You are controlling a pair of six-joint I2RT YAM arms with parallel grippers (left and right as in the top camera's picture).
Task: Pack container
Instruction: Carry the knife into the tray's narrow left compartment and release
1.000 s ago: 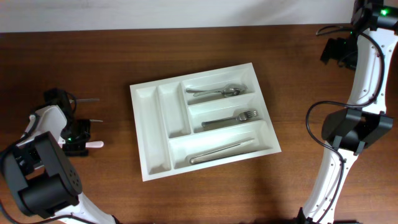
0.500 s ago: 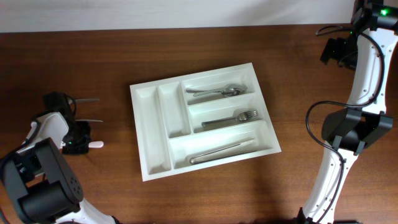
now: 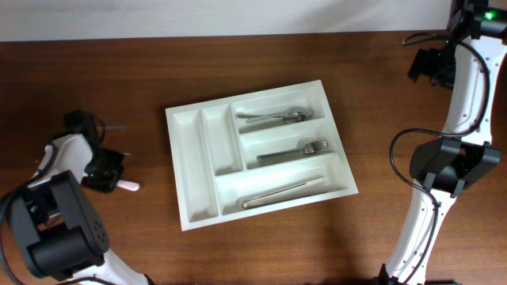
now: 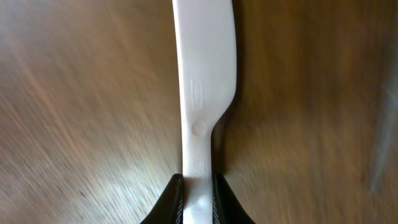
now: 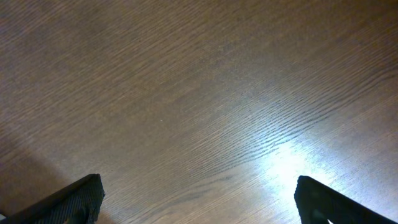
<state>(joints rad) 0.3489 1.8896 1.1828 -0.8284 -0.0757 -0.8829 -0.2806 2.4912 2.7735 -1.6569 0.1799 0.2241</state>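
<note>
The container (image 3: 187, 162), a large white compartment tray, lies at the table's centre. Its three wide compartments hold a metal spoon (image 3: 273, 116), a fork (image 3: 295, 151) and a knife (image 3: 281, 192); the two narrow ones show nothing inside. Well to its left, my left gripper (image 3: 107, 172) is shut on the handle of a white plastic knife (image 3: 130, 187) just over the wood. In the left wrist view the white plastic knife (image 4: 204, 74) runs straight up out of the left gripper (image 4: 198, 190). My right gripper (image 5: 199, 199) stands open over bare wood at the far right, holding nothing.
Two thin dark utensils (image 3: 116, 127) (image 3: 120, 154) lie on the table beside the left arm. The right arm (image 3: 455, 119) rises along the right edge. A pale wall borders the table's far side.
The left gripper has closed on the white plastic knife's handle and turned slightly, swinging the knife's free end toward the lower right. The right arm has not moved.
</note>
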